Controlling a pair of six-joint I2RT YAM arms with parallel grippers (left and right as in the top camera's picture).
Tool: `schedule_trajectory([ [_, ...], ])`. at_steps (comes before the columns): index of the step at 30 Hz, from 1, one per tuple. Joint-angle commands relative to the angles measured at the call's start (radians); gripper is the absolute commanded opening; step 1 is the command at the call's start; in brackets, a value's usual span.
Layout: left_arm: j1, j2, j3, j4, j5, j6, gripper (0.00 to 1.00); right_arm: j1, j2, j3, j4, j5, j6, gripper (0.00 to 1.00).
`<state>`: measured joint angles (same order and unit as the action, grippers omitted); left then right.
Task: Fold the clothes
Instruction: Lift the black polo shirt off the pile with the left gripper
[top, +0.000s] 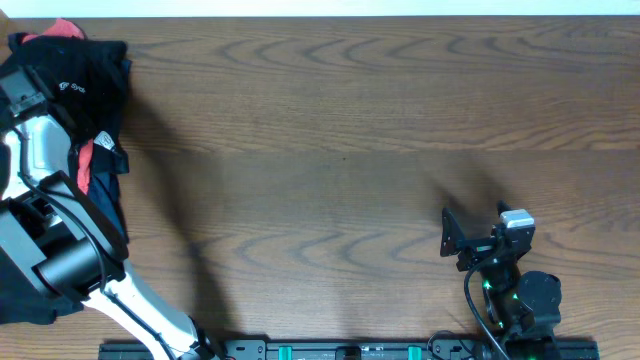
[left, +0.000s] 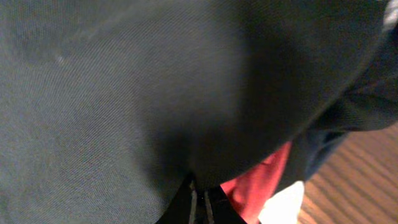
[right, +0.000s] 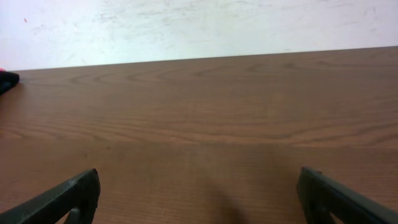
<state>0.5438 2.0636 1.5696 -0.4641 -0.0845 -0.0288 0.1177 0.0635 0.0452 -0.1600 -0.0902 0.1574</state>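
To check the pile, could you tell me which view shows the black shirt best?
Overhead: the black shirt shows in outline, bunched at upper left. Left wrist gives only close-up dark fabric; right wrist only a dark scrap at its left edge.

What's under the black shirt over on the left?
Red fabric peeks out beneath the black shirt, with navy fabric beside it. How far either extends underneath is covered.

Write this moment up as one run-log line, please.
left claw: shut on black shirt | right claw: open, empty, above table | clothes: heaped far left, not yet folded
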Motion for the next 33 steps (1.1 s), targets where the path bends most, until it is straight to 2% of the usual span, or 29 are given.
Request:
schedule_trajectory([
  [1,-0.034,-0.076,0.039,-0.002,-0.013,-0.01,0.06,0.012,0.0,0.008,-0.016,-0.019,0.018,0.99],
  [15,-0.208,-0.249,0.039,-0.051,-0.014,-0.025,0.06,0.012,0.0,0.008,-0.016,-0.019,0.018,0.99],
  [19,-0.283,-0.274,0.039,-0.064,-0.015,-0.025,0.06,0.012,0.0,0.008,-0.016,-0.019,0.018,0.99],
  [26,-0.455,-0.306,0.039,-0.081,-0.12,-0.029,0.06,0.012,0.0,0.008,-0.016,-0.019,0.018,0.99],
  [33,-0.628,-0.306,0.039,-0.082,-0.119,-0.04,0.06,0.012,0.0,0.008,-0.016,-0.019,0.018,0.99],
])
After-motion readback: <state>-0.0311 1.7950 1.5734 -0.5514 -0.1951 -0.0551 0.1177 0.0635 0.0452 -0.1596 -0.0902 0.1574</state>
